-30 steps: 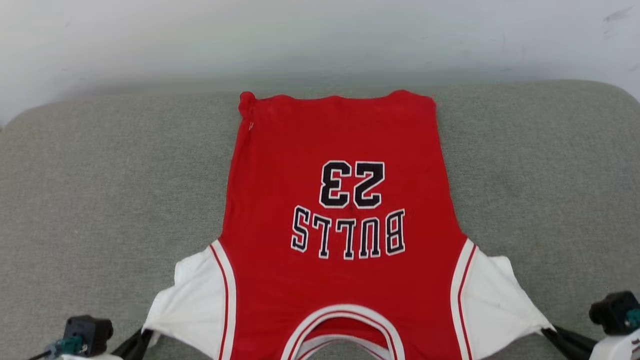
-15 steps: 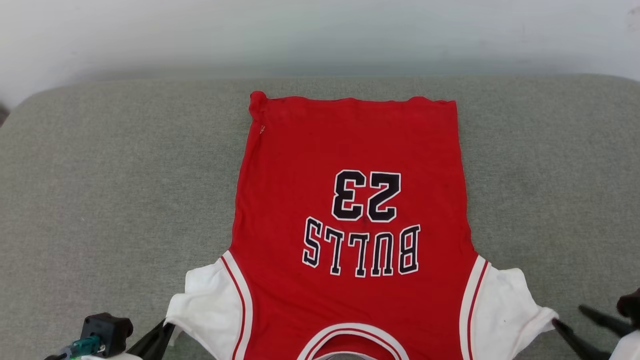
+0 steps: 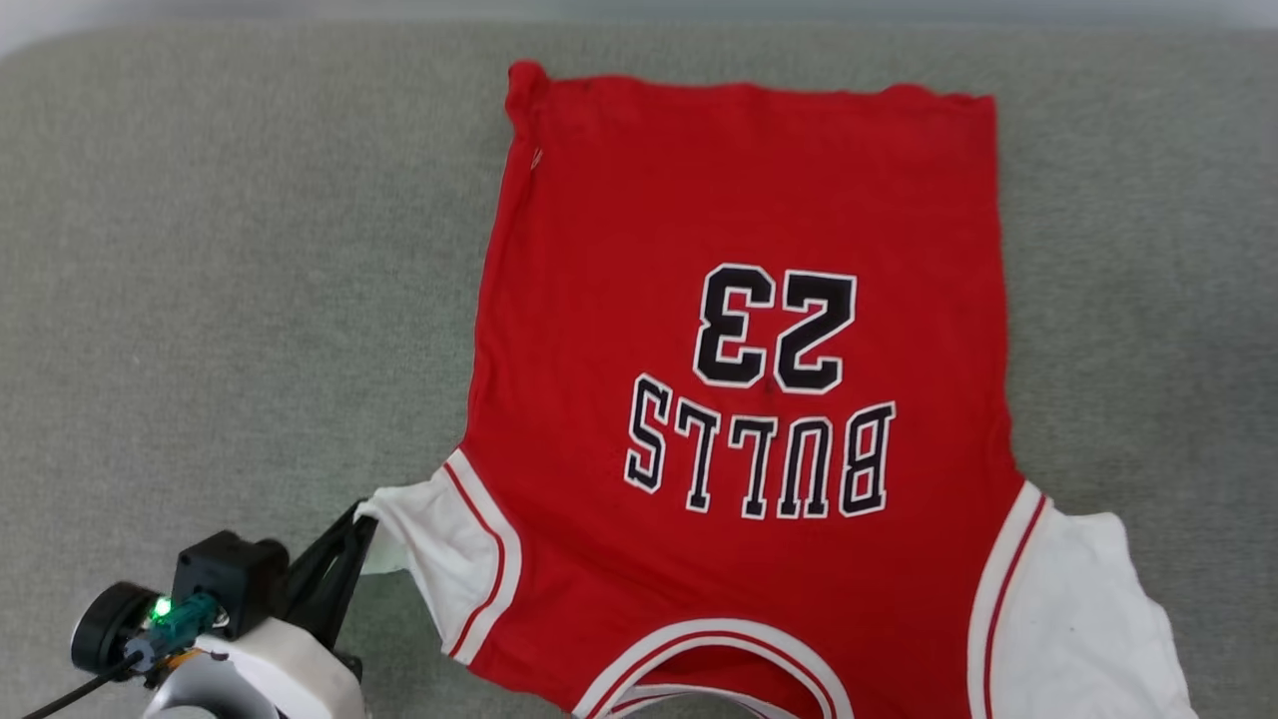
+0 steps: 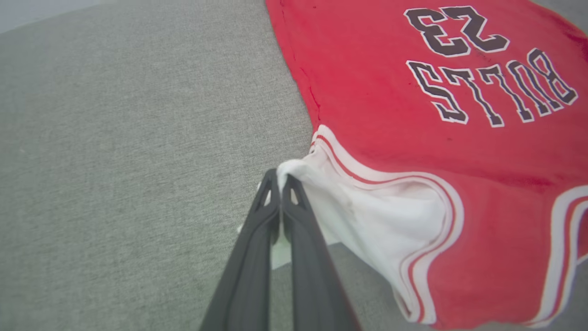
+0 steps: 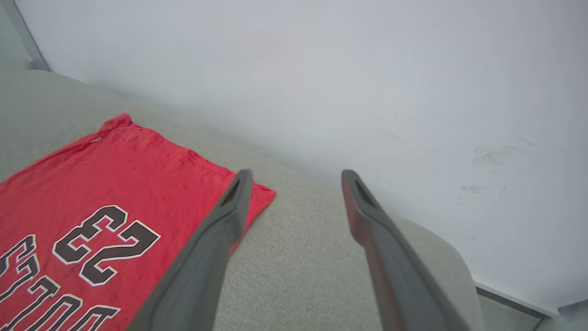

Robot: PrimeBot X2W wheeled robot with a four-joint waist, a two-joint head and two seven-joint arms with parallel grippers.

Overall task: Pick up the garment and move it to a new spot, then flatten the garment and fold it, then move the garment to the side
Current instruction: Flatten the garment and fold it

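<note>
Fingers [image 4: 257, 239] of left gripper [image 4: 279, 177] pinched on the garment's [image 3: 739, 200] white sleeve [image 4: 367, 211] edge; right gripper's [image 5: 294, 172] fingers [image 5: 220, 220] spread, clear of cloth.

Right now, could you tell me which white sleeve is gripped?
The left sleeve, pinched in the shut left gripper; the right sleeve lies free.

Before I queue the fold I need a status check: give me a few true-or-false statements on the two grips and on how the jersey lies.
1. The left gripper is shut on the garment's white sleeve. True.
2. The right gripper also grips the garment. False: its jaws stand open and hold nothing.
3. The BULLS 23 lettering faces up. True.
4. The garment is folded in half. False: it lies spread out, unfolded, on the grey cushion.
</note>
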